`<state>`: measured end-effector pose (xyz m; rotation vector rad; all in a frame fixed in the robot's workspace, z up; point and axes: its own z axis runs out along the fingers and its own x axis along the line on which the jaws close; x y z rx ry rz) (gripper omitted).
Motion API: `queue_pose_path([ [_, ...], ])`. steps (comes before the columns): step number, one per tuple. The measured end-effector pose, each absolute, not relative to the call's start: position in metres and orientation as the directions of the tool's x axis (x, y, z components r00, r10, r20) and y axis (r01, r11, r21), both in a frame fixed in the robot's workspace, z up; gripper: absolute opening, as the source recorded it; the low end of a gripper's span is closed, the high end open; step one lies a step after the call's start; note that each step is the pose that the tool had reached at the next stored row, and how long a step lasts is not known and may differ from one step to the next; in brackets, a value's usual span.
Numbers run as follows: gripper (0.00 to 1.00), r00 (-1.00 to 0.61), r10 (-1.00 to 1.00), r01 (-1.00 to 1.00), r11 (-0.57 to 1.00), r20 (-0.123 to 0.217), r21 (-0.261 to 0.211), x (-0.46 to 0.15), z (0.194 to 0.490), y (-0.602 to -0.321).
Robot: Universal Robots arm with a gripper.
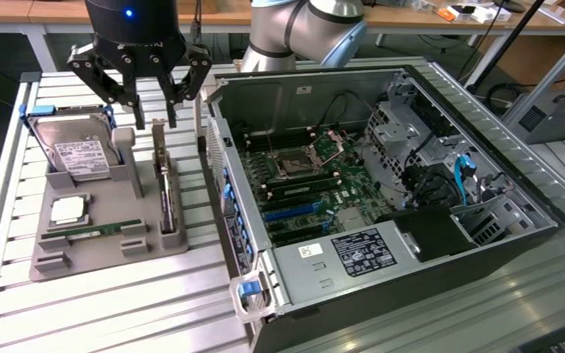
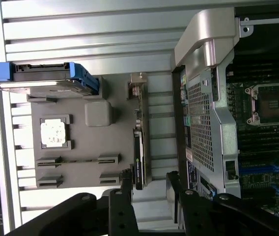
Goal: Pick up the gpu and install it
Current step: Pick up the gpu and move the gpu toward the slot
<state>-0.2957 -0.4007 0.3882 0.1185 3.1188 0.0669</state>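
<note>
In the upper left of the exterior view, the claw (image 1: 155,119) hangs with its fingers spread apart and nothing between them, just above the far end of the graphics card (image 1: 168,193). The card stands on edge in a slot of the grey tray (image 1: 86,254) on the slatted surface (image 1: 115,309), between the hard drive (image 1: 79,151) and the open computer case (image 1: 381,184). It looks light, thin and stiff, but probably fragile. It is best pinched gently across its flat faces near the top edge.
</note>
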Motion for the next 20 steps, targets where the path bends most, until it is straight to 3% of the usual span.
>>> queue_pose_path([
  [1,0.42,-0.997,0.076,0.075,0.996,-0.018,0.044,-0.296,0.388,-0.401],
  [20,0.42,-0.997,0.076,0.075,0.996,-0.018,0.044,-0.296,0.364,-0.401],
])
